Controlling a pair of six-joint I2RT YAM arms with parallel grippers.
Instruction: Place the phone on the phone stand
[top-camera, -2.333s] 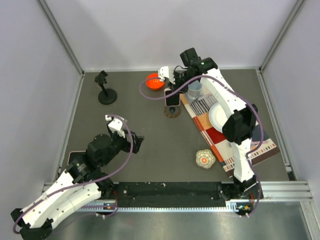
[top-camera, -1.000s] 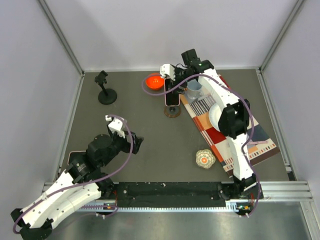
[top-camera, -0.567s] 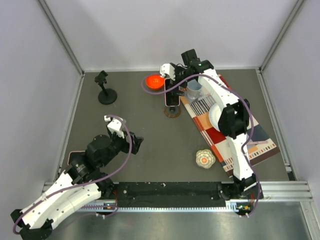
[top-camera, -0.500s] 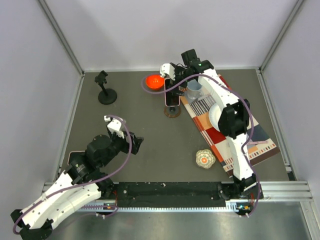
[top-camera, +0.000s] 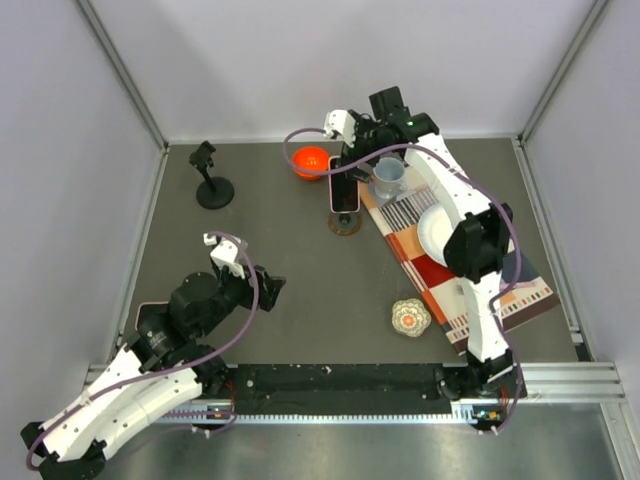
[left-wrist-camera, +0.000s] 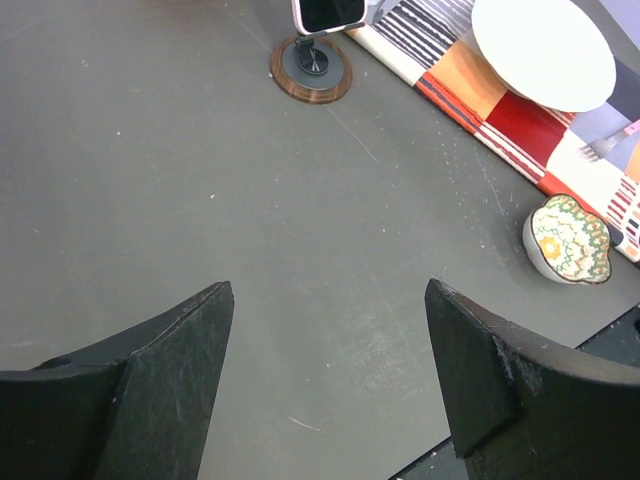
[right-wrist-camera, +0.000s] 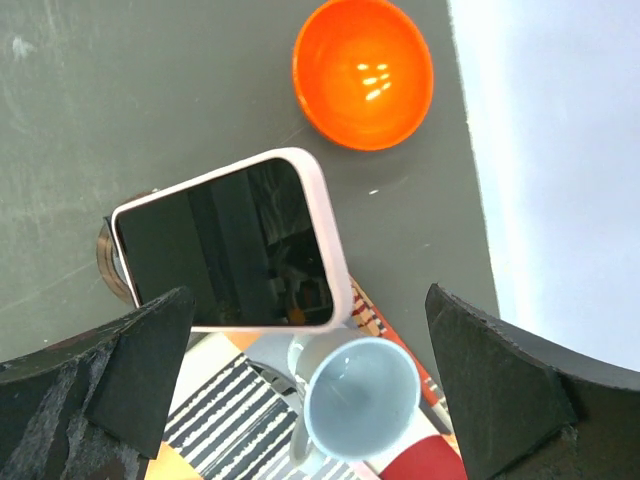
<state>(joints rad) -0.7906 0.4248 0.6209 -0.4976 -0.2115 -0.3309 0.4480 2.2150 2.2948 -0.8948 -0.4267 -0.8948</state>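
The phone (top-camera: 344, 190), dark-screened in a pale pink case, stands upright on the phone stand with a round wooden base (top-camera: 345, 222). My right gripper (top-camera: 352, 158) hangs open just behind and above it, not touching. In the right wrist view the phone (right-wrist-camera: 230, 245) lies ahead of the open right gripper (right-wrist-camera: 308, 292), the fingers spread wide to either side. My left gripper (top-camera: 270, 285) is open over bare table at the near left; its view shows the phone's lower edge (left-wrist-camera: 328, 12) and the stand base (left-wrist-camera: 311, 68) far ahead.
An orange bowl (top-camera: 310, 160) and a grey mug (top-camera: 388, 178) flank the phone. A striped placemat (top-camera: 470, 260) carries a white plate (top-camera: 440, 232). A patterned small bowl (top-camera: 410, 317) sits near the front. A black stand (top-camera: 210, 180) is at the back left.
The right gripper has opened, let go of the phone and drawn back toward the rear wall. The phone stays on its stand. The left arm shifted slightly nearer.
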